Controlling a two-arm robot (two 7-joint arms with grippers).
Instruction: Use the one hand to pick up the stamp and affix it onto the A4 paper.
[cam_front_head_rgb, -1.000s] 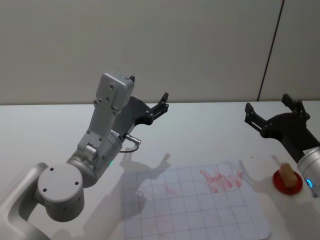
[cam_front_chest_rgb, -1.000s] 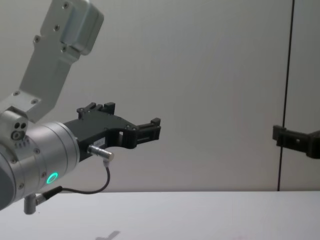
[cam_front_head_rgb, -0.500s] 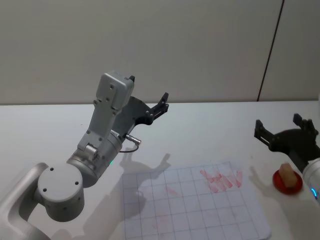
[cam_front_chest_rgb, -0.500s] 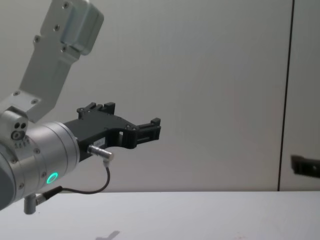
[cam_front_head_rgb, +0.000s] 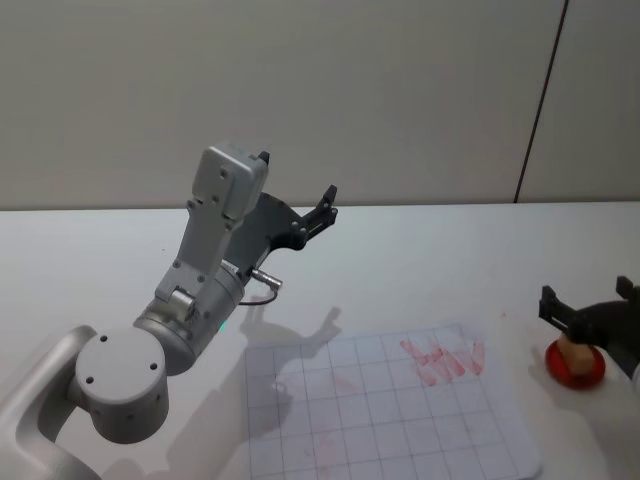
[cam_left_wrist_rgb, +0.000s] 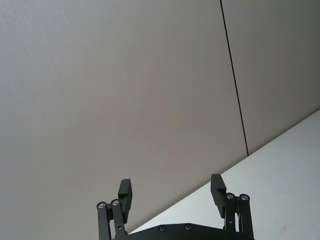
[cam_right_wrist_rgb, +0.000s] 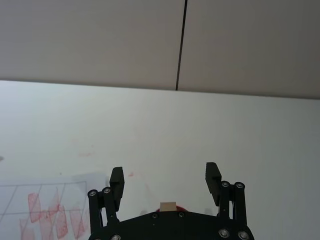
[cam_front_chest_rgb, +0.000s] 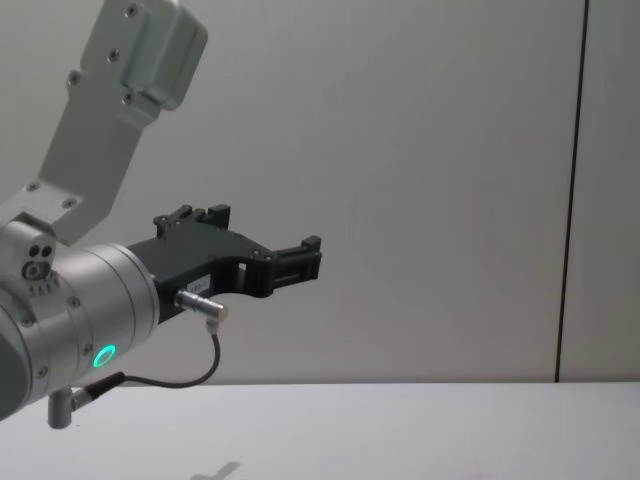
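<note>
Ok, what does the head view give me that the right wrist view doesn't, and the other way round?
Head view: the left gripper raised well clear of the work, and the whole paper. Right wrist view: the right gripper open, with the stamp lined up midway across the gap. Both: the right gripper, the stamp and the red prints at the paper's far right corner.

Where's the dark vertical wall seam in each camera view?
Head view: seam at upper right; the right gripper sits lower right.
Chest view: seam near the right edge, down to the table.
Left wrist view: seam beyond the open left gripper.
Right wrist view: seam beyond the open right gripper over the stamp.
Shared landmark: the white table's far edge.
</note>
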